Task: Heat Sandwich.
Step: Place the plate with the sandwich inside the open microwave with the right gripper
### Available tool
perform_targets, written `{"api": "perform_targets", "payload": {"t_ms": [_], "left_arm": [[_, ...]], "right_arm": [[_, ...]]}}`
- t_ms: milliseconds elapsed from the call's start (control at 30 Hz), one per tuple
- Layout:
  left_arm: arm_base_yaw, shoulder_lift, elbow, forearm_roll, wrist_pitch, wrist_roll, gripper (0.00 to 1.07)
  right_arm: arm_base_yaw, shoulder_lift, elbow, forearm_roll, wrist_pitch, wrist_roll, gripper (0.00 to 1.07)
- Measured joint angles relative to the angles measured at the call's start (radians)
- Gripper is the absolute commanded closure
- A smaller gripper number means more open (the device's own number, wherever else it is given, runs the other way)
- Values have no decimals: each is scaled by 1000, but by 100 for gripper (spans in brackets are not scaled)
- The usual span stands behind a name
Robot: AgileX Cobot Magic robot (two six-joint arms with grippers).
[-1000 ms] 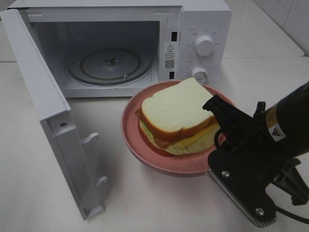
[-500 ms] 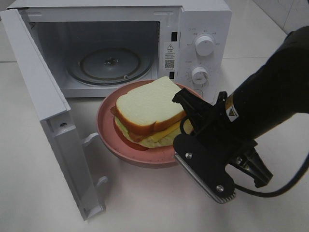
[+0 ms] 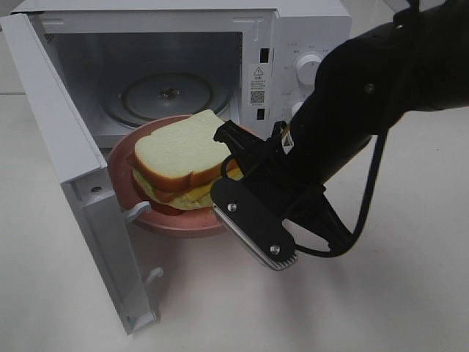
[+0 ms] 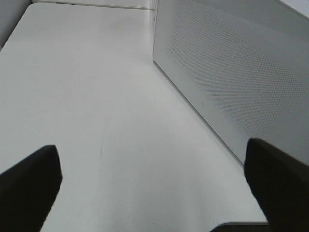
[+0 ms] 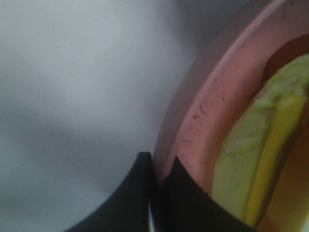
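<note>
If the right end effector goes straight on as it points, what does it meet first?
The right end effector, clamped on the plate, aims into the open microwave. The way looks free up to the turntable, but the plate is near the door; depth is unclear.

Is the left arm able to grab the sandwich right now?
Probably not: the open door stands between its side and the sandwich, and the right jaws grip the plate.
</note>
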Motion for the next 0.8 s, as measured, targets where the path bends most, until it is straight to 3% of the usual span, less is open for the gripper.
{"api": "perform_targets", "payload": {"t_ms": [800], "left_arm": [[0,0,0,0,0,0,9]], "right_arm": [[-16,225,-299,0,81,-35,107]]}}
